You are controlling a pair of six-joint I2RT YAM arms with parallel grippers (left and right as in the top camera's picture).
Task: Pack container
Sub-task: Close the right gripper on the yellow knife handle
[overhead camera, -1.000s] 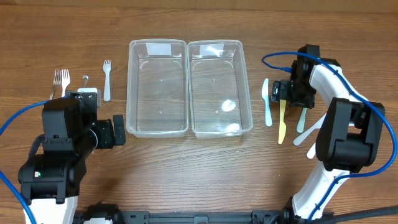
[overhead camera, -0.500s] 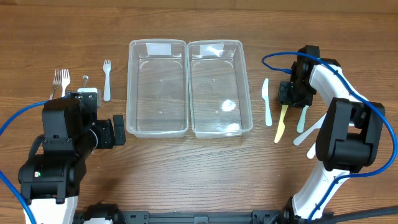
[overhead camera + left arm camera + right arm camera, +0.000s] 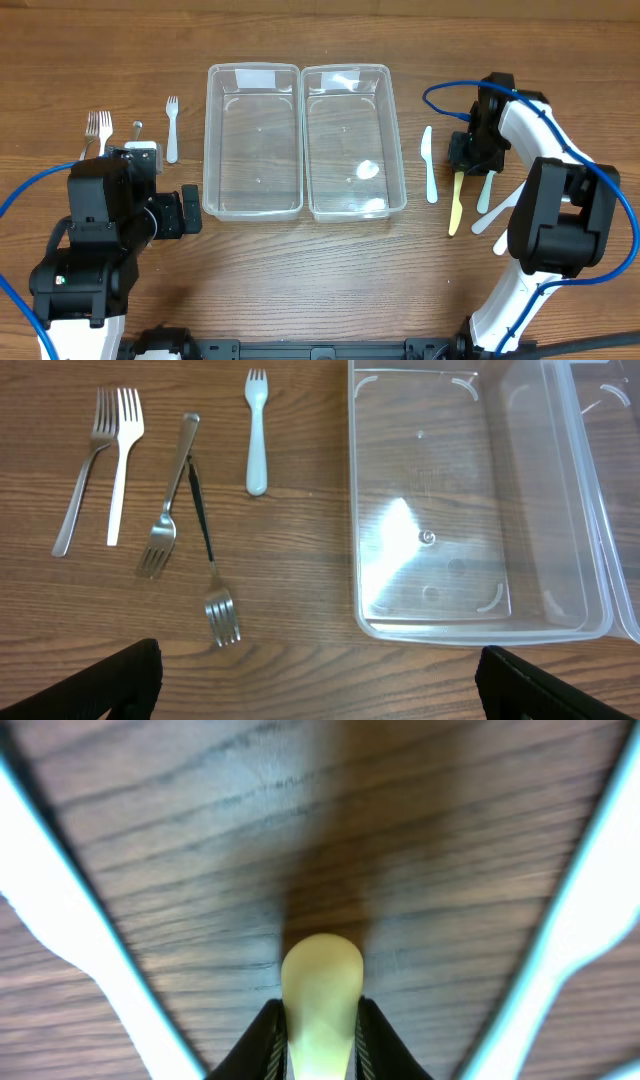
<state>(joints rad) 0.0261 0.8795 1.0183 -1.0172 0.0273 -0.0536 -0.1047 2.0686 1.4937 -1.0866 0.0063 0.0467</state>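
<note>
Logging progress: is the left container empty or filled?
Empty. The left container shows only its clear bottom; the forks lie outside it.

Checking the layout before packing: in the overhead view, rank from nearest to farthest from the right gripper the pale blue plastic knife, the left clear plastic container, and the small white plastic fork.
From the right gripper:
1. Pale blue plastic knife, just beside it.
2. Left clear plastic container, left of centre.
3. Small white plastic fork, farthest left.
</note>
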